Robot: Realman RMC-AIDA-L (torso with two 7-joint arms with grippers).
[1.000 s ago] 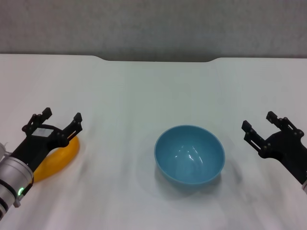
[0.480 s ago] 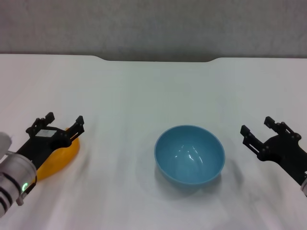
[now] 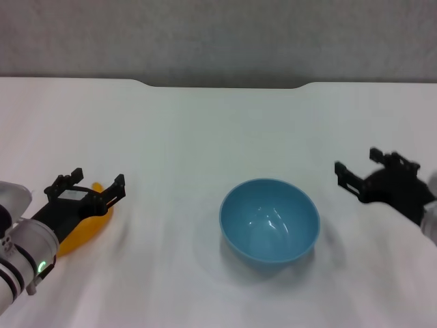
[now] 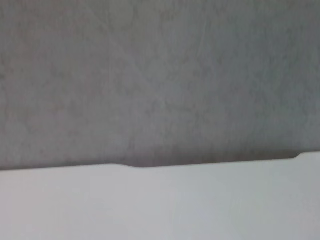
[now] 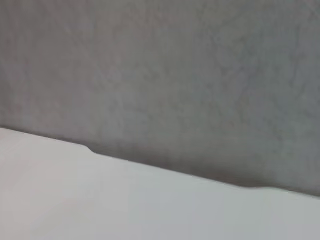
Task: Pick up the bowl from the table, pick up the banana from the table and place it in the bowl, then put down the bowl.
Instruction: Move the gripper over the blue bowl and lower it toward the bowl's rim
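Observation:
In the head view, the light-blue bowl stands upright and empty on the white table, slightly right of centre. At the left, the yellow-orange banana lies on the table, mostly hidden under my left gripper, which is open and straddles it from above. My right gripper is open to the right of the bowl, a short gap away from its rim, holding nothing. Both wrist views show only the table's far edge and the grey wall.
The table's far edge has a shallow dark notch in the middle, also seen from the right wrist. A grey wall rises behind the table. Bare white surface lies between the banana and the bowl.
My left gripper has lowered and shifted toward the near edge, covering more of the banana. My right gripper has turned and moved slightly left toward the bowl. Bowl and banana have not moved.

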